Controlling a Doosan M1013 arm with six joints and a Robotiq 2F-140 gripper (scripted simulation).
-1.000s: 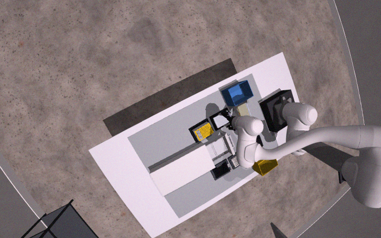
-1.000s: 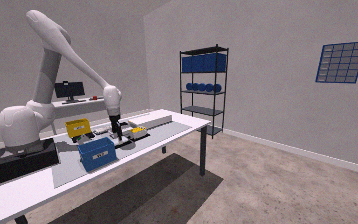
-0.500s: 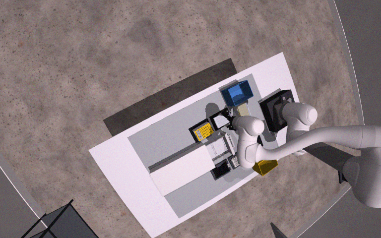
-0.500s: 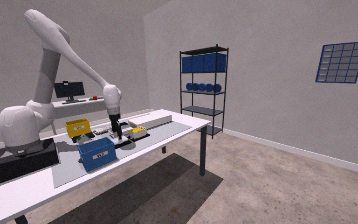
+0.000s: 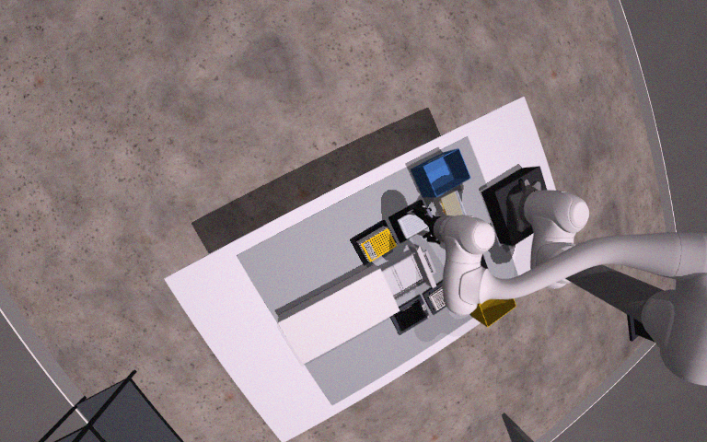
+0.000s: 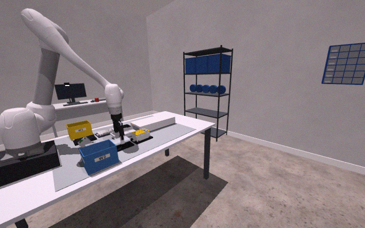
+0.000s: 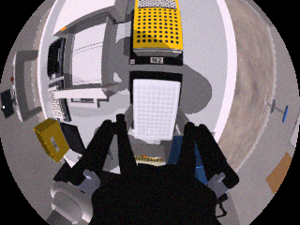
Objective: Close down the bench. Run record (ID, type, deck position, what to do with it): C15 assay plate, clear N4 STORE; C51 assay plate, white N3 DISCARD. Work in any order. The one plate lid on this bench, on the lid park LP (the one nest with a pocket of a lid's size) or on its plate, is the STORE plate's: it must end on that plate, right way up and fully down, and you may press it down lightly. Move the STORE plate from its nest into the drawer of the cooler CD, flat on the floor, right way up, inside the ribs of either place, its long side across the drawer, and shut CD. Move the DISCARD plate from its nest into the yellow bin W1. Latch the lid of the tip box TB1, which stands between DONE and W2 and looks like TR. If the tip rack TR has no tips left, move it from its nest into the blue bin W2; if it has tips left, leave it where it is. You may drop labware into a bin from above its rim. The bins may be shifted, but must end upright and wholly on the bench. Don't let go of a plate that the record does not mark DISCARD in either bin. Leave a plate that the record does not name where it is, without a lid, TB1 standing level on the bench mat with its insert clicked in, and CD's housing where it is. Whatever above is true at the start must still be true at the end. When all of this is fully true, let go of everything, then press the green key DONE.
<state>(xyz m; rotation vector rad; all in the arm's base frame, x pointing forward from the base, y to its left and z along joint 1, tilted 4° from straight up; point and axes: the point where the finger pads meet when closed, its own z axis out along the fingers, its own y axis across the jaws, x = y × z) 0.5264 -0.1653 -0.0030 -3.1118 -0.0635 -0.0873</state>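
My gripper (image 7: 155, 111) is clamped across the white plate (image 7: 154, 109), fingers partway closed on its long edges, over its black nest (image 5: 397, 215). That is the discard plate; the yellow bin (image 6: 79, 129) it belongs in sits behind me. Just ahead, the tip rack (image 7: 157, 25) holds yellow tips, so it stays. The blue bin (image 6: 99, 156) beside me looks empty. The cooler drawer (image 5: 411, 271) stands open; storing, latching and DONE remain.

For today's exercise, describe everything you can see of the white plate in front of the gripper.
The white plate is a flat rectangle with a fine grid of small wells, opaque and plastic-looking. It lies level, right way up, over a black nest on the grey mat, beside the yellow-topped tip rack. The gripper is shut on its near end, one finger at each long side.
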